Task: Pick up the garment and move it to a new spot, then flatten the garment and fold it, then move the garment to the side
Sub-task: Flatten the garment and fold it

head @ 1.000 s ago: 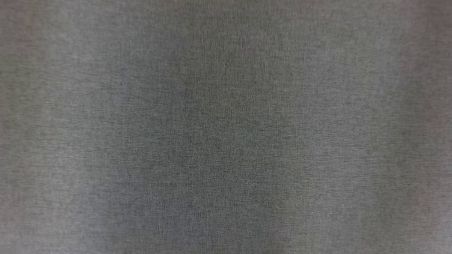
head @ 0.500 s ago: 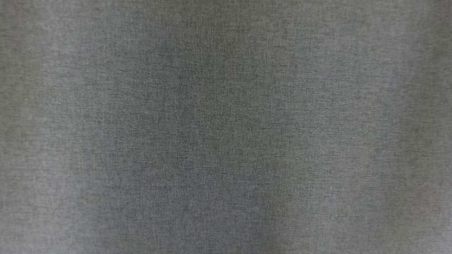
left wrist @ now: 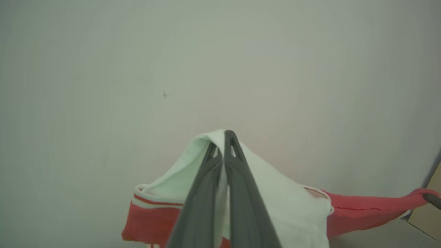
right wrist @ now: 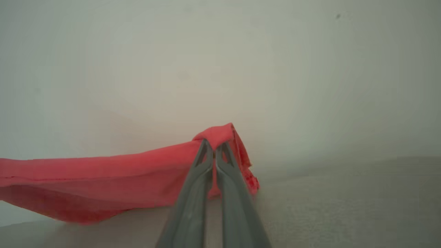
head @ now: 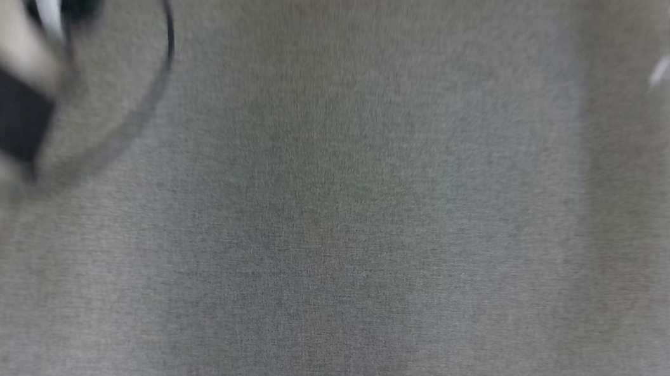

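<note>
Jaws shut tight both sides: left jaws pinch white part of garment, right jaws pinch its red edge. Cloth spans between them, pale surface behind.

Red-and-white garment, grey table top

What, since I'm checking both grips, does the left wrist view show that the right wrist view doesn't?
Left wrist view: the left hand shut on a white fold of the garment, plus a striped hem. Right wrist view: the right hand shut on a red corner, above a grey surface. Both: the garment's red cloth stretched out against a pale background.
</note>
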Robot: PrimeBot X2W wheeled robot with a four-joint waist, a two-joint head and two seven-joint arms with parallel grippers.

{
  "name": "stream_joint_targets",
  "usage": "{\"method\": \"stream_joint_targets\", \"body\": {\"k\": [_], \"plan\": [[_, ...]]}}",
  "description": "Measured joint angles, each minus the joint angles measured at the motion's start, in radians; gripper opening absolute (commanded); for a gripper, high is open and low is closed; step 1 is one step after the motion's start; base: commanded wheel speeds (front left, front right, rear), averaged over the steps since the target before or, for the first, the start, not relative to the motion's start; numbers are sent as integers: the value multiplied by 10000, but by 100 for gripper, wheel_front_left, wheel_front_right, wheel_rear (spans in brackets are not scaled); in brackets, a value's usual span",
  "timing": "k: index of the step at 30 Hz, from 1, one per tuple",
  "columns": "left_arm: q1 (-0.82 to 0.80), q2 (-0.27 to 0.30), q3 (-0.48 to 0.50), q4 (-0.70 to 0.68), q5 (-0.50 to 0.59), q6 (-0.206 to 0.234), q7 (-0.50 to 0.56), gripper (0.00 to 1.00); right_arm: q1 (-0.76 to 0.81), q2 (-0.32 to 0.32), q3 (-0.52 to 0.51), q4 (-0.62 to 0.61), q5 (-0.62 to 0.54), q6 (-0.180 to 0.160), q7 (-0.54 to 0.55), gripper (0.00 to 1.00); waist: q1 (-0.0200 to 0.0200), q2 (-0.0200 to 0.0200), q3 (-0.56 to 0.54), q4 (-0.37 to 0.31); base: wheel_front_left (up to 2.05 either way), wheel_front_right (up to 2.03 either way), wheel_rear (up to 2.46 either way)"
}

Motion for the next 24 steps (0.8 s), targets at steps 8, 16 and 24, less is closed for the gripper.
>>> {"method": "stream_joint_targets", "body": {"k": [8, 16, 24], "plan": [[5154, 481, 610, -3820, -82, 1335, 0, 0, 3699, 88, -360, -1747, 410, 0, 61, 0, -2, -1, -1142, -51, 0, 0, 0], [9123, 510, 458, -6048, -403, 2192, 2, 0, 7135, 278, -1496, -3310, 372, 0, 625, 0, -2, -1, -2055, 41, 0, 0, 0], [11856, 19, 819, -6587, -663, 2516, 0, 0, 9610, 756, -2761, -4149, -178, 0, 1287, 0, -1, -2, -2831, 190, 0, 0, 0]]}}
